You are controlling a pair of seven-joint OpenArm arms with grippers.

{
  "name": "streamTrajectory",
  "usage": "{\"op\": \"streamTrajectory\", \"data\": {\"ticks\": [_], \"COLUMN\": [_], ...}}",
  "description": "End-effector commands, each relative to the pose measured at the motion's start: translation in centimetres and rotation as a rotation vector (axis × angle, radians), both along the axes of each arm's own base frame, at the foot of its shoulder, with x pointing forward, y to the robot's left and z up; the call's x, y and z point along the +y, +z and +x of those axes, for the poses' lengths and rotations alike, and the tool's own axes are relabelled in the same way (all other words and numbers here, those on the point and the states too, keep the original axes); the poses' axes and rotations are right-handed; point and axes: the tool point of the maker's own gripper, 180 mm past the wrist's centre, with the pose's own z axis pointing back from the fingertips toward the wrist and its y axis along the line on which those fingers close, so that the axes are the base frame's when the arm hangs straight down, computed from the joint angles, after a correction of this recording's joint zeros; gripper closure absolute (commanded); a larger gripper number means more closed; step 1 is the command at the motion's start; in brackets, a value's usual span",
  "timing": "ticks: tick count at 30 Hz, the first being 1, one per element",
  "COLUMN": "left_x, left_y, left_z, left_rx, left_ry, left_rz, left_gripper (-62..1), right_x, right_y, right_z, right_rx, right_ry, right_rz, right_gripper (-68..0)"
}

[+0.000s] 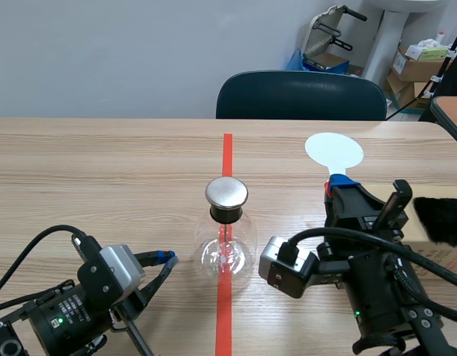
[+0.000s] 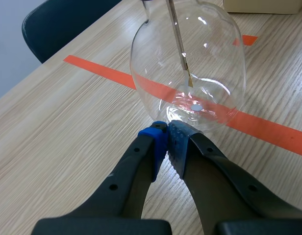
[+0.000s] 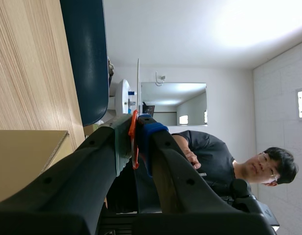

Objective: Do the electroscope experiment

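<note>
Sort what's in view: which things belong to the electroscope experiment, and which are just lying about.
Belongs to the job: glass electroscope; white paddle, pinched in the right arm's fingers; probably the black fur pad, for rubbing.
Lying about: cardboard box; dark chair; stored boxes behind.

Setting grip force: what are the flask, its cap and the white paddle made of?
Flask: clear glass by the look, glossy. The tape line shows through it and highlights glint, though clear plastic can't be ruled out. Cap: brushed metal, silver-grey with a soft sheen. Paddle: matte white, flat and thin; likely plastic, uncertain.
</note>
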Motion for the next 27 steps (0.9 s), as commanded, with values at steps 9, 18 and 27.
{"op": "streamTrajectory", "data": {"ticks": [9,18,27], "left_x": [-0.2,-0.2,-0.2], "left_y": [0.6,0.6,0.6], "left_z": [0.2,0.2,0.2], "left_rx": [-0.018,-0.017,-0.017], "left_ry": [-0.003,-0.002,-0.002], "left_rz": [-0.020,-0.019,-0.019], "left_gripper": [-4.0,-4.0,-4.0], "right_x": [0.0,0.1,3.9], "right_y": [1.2,1.2,1.0], "right_z": [0.5,0.4,-0.7], "right_rx": [-0.044,-0.044,-0.040], "right_ry": [0.002,0.008,0.230], "right_rz": [0.004,0.003,-0.026], "right_gripper": [-1.9,-1.9,-1.9]}}
